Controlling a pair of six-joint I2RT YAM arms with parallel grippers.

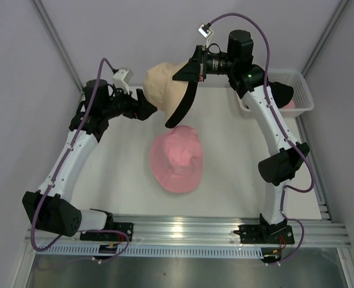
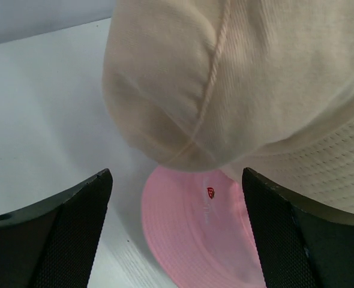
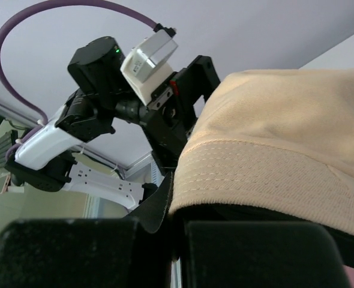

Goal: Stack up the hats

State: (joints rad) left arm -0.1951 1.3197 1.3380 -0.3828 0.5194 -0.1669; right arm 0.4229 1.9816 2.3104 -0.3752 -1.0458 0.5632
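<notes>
A pale peach hat (image 1: 159, 84) hangs in the air at the back of the table, with the black underside of its brim (image 1: 182, 107) showing. My right gripper (image 1: 186, 73) is shut on the hat's brim; in the right wrist view the peach brim (image 3: 267, 174) and black fabric (image 3: 159, 201) sit pinched at the gripper (image 3: 177, 240). My left gripper (image 1: 149, 109) stands open just left of the peach hat (image 2: 225, 78), touching nothing, its fingers (image 2: 75, 234) wide apart. A pink hat (image 1: 177, 159) lies flat on the table below, also seen between the left fingers as a pink hat (image 2: 195, 234).
A white lattice basket (image 1: 303, 90) stands at the back right corner with something pink (image 1: 288, 105) inside. The left arm's wrist (image 3: 99, 66) shows close to the held hat. Grey walls close in the table at the back and sides.
</notes>
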